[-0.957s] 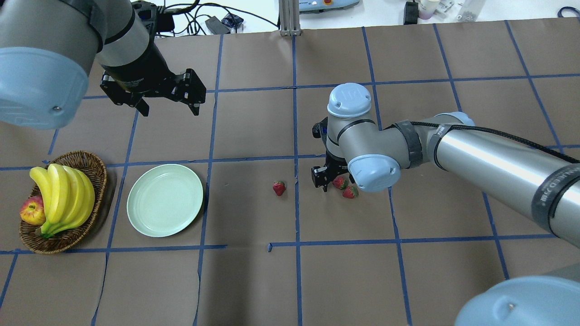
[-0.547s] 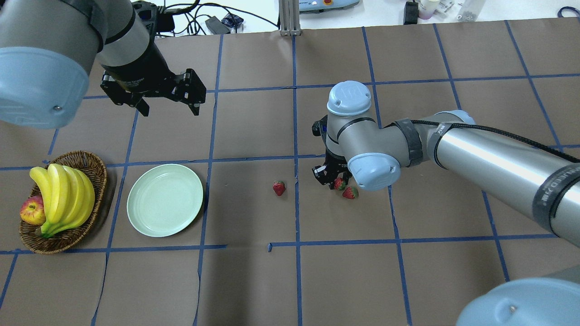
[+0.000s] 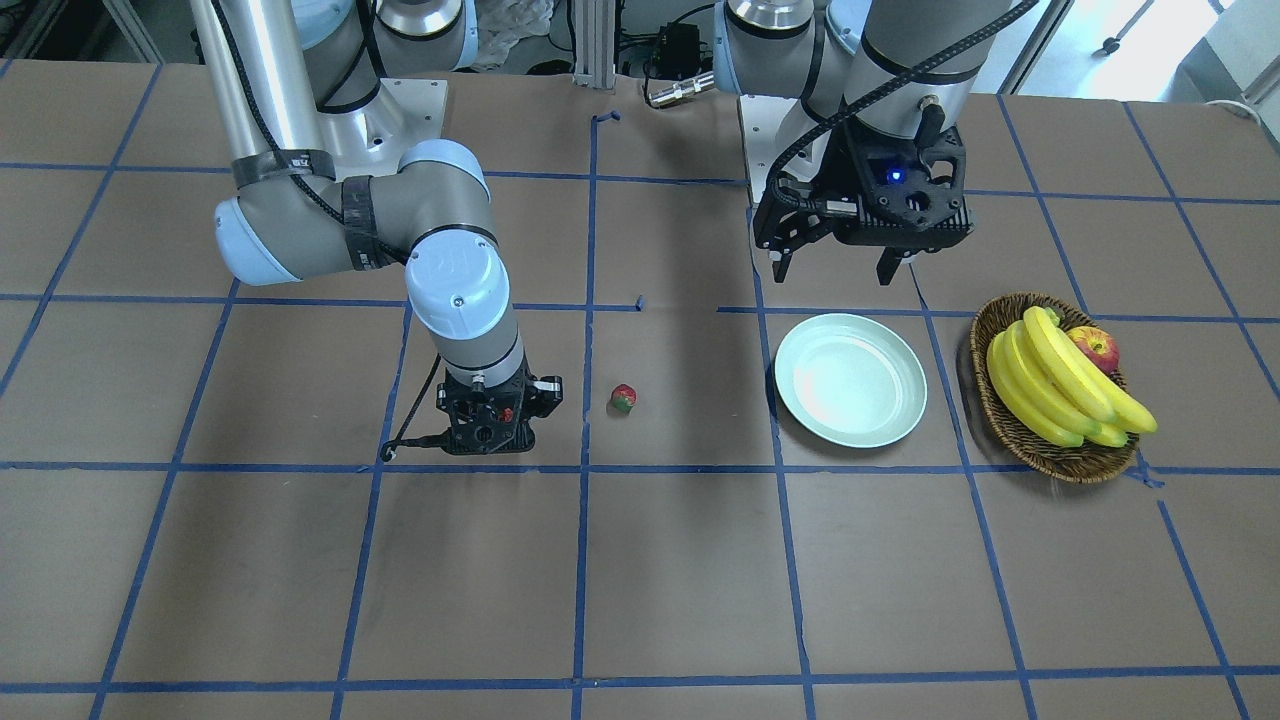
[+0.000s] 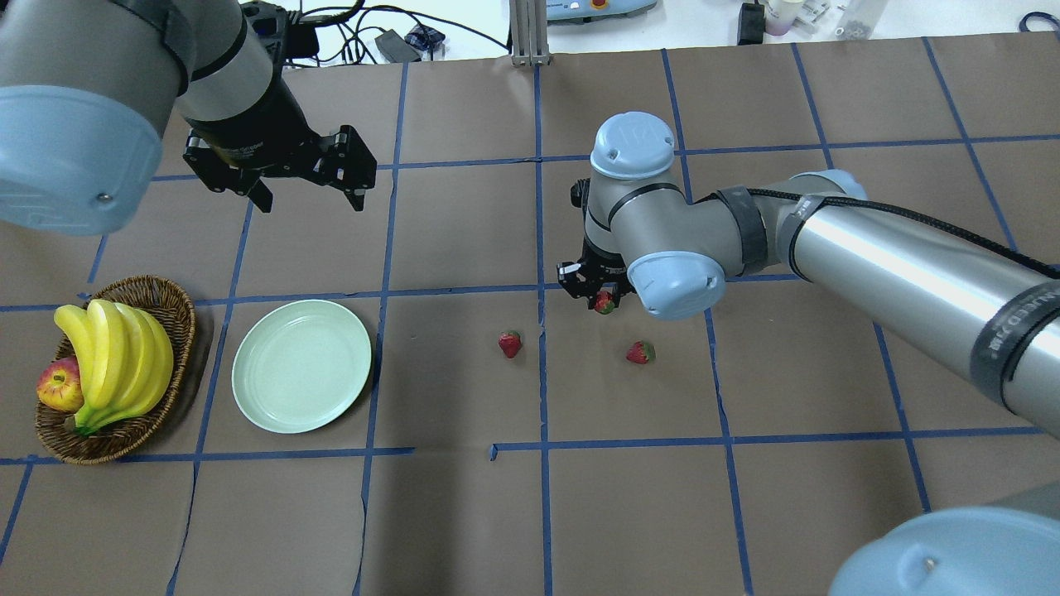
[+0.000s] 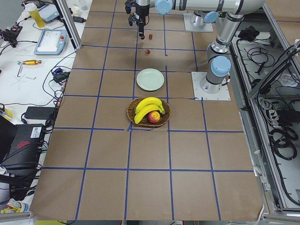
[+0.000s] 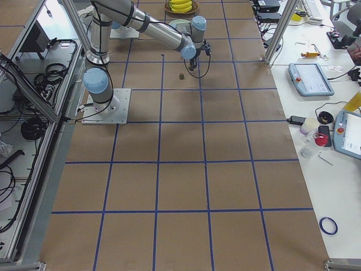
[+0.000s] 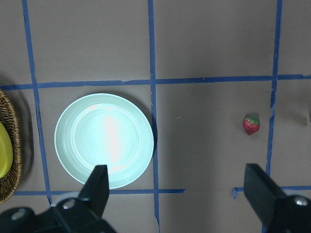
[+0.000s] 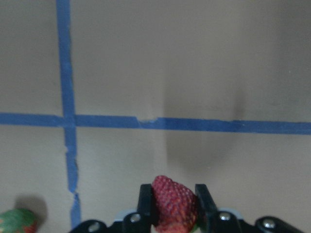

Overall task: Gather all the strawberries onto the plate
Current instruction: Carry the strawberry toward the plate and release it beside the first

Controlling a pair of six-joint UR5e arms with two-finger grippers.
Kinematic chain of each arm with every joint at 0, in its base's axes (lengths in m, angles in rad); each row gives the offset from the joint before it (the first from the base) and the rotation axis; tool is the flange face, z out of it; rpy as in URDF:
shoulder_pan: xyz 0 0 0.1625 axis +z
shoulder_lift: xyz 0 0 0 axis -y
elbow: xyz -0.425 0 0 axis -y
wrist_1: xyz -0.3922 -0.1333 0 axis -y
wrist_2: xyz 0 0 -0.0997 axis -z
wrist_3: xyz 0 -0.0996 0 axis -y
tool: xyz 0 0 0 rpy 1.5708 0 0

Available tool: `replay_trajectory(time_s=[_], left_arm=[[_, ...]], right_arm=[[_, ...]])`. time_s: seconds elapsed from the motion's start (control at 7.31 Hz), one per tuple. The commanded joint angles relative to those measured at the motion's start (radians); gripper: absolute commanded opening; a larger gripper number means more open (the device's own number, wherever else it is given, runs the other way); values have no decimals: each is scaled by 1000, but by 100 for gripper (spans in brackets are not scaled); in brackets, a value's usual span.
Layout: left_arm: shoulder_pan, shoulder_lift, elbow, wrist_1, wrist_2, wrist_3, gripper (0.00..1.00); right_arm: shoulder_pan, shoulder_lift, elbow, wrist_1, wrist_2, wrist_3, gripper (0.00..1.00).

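Risen off the table (image 4: 464, 513) since a second ago, the right gripper (image 4: 603, 301) pinches one strawberry (image 8: 174, 204), the second strawberry (image 4: 510, 343) and third strawberry (image 4: 639, 353) lie well apart from the plate (image 4: 301, 365), and the left gripper (image 4: 311, 199) hangs spread wide near it.

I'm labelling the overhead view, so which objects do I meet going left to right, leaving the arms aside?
Basket → plate → middle strawberry → held strawberry → rightmost strawberry.

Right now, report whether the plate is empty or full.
Empty: the plate shows a bare mint-green surface in overhead and left wrist views.
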Motion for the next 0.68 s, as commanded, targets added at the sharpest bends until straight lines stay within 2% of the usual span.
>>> replay_trajectory(time_s=[0.0, 0.27, 0.55], left_arm=[[1, 4, 1, 0, 0, -1, 100], [1, 6, 1, 0, 0, 1, 100], [-1, 6, -1, 0, 0, -1, 100]], right_arm=[[94, 11, -51, -80, 95, 310, 0], [232, 90, -161, -102, 77, 487, 0], [251, 146, -164, -102, 76, 491, 3]])
